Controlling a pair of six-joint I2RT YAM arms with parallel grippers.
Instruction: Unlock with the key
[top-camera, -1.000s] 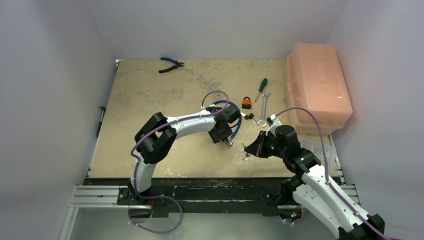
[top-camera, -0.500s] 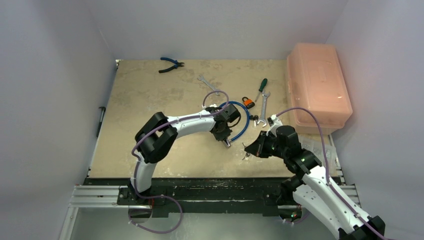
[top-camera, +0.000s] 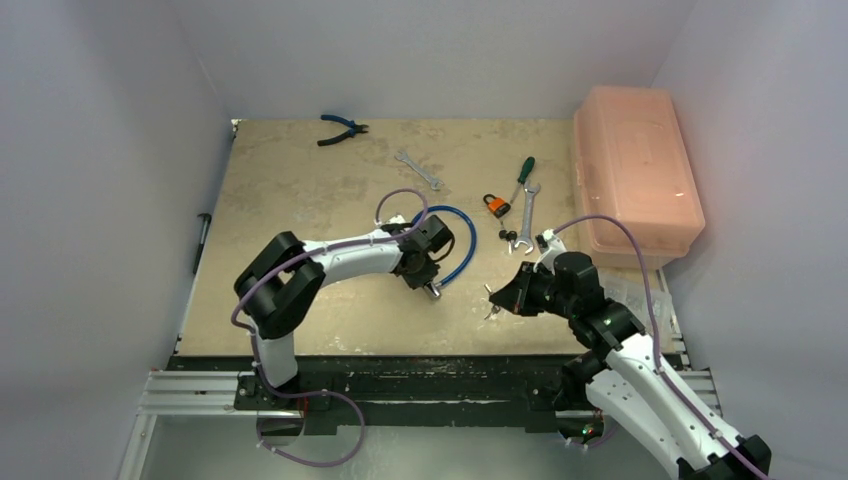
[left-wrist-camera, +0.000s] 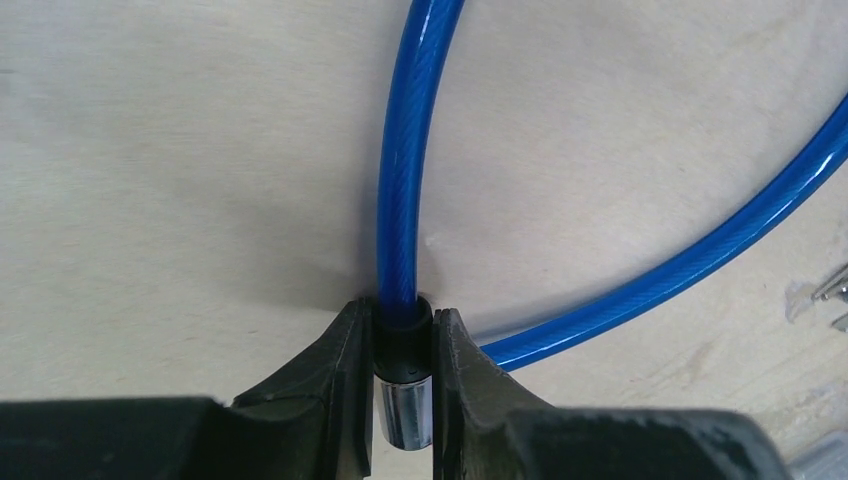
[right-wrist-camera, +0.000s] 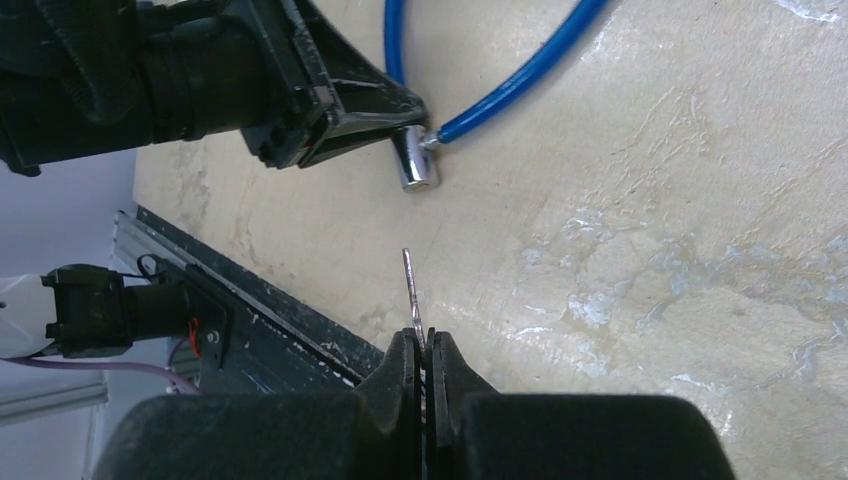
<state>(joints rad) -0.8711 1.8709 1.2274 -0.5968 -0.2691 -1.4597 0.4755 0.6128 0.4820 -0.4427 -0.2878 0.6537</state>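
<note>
Right wrist view: right tool (right-wrist-camera: 424, 345) clamped on thin key (right-wrist-camera: 411, 285), blade aimed toward silver end (right-wrist-camera: 414, 168) of blue cable (left-wrist-camera: 405, 150); left wrist view shows left tool (left-wrist-camera: 403, 335) pinching its black collar; overhead, tan counter (top-camera: 300, 180), orange padlock (top-camera: 494, 206) beyond, pink box (top-camera: 632, 170) far right, pale walls.

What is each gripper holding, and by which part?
Left gripper clamps the blue cable by its black end collar; right gripper pinches the key by its near end, blade out.
</note>
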